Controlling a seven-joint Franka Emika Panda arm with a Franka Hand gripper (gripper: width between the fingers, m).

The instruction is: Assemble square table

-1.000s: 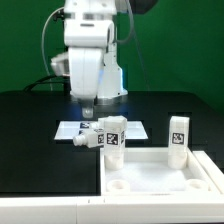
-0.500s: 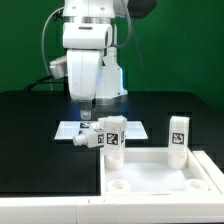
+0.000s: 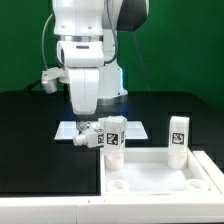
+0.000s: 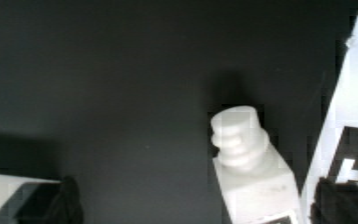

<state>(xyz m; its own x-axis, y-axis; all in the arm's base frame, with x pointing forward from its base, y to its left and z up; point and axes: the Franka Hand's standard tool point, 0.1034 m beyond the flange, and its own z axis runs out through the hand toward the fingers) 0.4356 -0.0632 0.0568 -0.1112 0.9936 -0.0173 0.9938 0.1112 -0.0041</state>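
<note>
Square tabletop (image 3: pixel 160 176) lies flat at near right of the scene: white plastic slab w/ smooth matte face, raised edge, and round holes near the near corners. Lying leg (image 3: pixel 84 139) is on its side just off the slab's far-left corner, partly over the marker board (image 3: pixel 68 129). Its long axis runs approx. along the exterior view's left-right, narrow tip toward the exterior view's left. The wrist view shows that lying leg (image 4: pixel 247 150) as a white blocky body narrowing to a stepped, ribbed, rounded tip on the black table (image 4: pixel 105 90). Tagged leg (image 3: pixel 113 134) is just beside it on the exterior view's right, standing approx. upright, b/w square tags facing the camera. Upright leg (image 3: pixel 178 138) stands at the slab's far-right edge, long axis vertical, tags on front. Gripper (image 3: pixel 87 121) hangs over the lying leg under the white robot arm (image 3: pixel 88 60). The fingers are spread.
</note>
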